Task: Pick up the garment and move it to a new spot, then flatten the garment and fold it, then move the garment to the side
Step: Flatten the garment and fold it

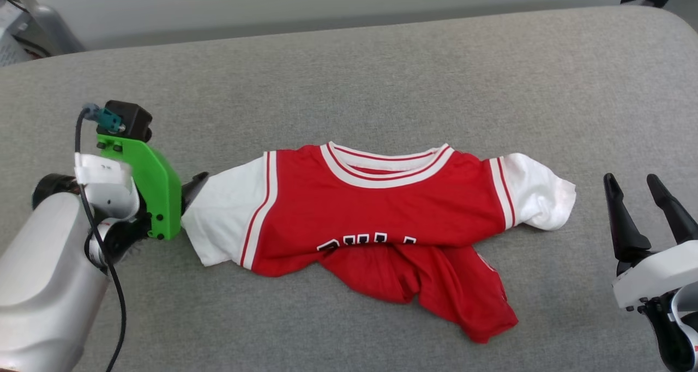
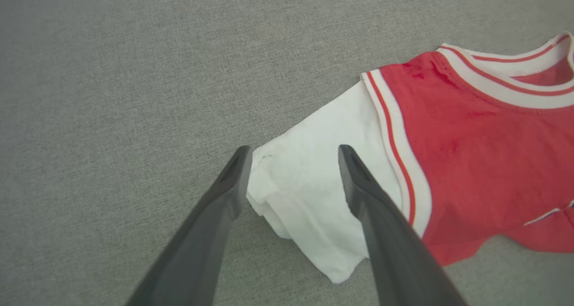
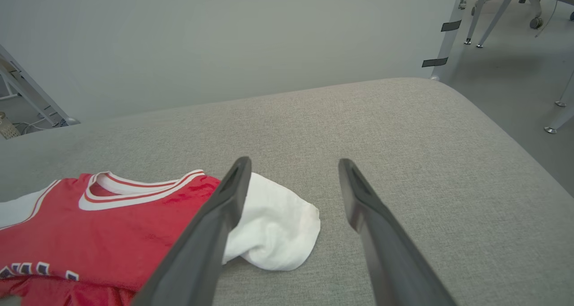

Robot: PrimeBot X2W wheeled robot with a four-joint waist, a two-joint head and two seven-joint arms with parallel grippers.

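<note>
a wide grey padded surface (image 1: 381, 66) fills the scene, its far edge running along the top and its far right corner rounded, with floor (image 3: 515, 72) and chair legs beyond it. the garment (image 1: 381, 197) lies near the middle, front up and collar away from the robot. its upper half is spread out, but the lower half (image 1: 463, 295) is crumpled and doubled over the lettering. so it looks neither flattened nor folded, and the move to the side is not yet done. whether this is its new spot cannot be told. bare grey cloth lies open on every side, widest beyond the collar.

the right gripper (image 1: 632, 182) is in the air at the near right, jaws apart and empty, apart from the right sleeve (image 1: 537, 195). the left gripper (image 2: 291, 151) has its jaws apart over the end of the white left sleeve (image 2: 314, 185), not closed on it.
</note>
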